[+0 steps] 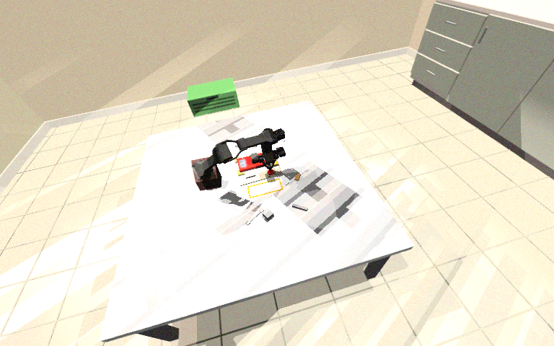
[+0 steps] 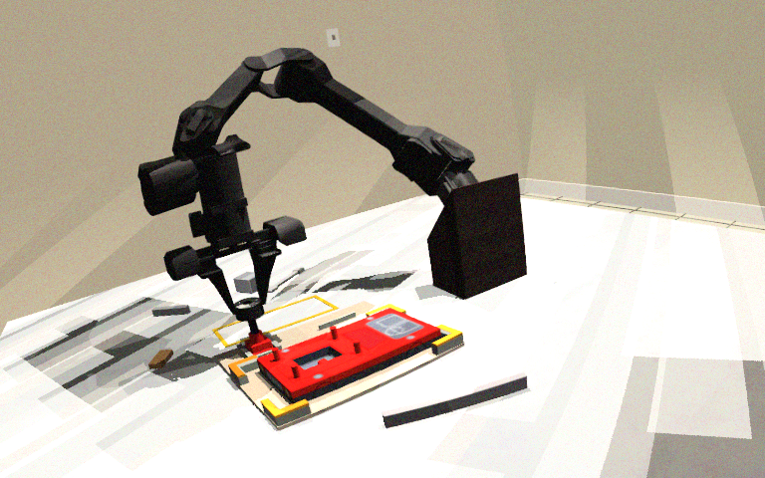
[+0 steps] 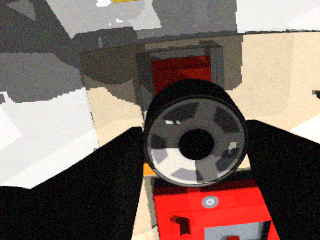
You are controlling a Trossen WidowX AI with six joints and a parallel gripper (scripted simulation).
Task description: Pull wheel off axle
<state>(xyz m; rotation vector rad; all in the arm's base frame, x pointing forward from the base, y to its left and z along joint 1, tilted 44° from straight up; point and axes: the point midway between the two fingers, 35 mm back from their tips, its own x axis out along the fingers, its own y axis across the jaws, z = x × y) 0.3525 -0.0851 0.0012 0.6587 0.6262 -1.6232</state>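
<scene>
My tool (image 2: 248, 308) is clamped on the wheel (image 3: 195, 142), bore vertical, held above the red axle block (image 2: 258, 342) at the end of the red fixture (image 2: 345, 349); the yellow-outlined marked area (image 1: 265, 188) lies just beside on the bench (image 1: 185, 240), so I'd judge a short sideways carry.

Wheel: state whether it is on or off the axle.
Cannot tell. The hand is shut on the wheel directly above the red mount; the axle itself is hidden.
</scene>
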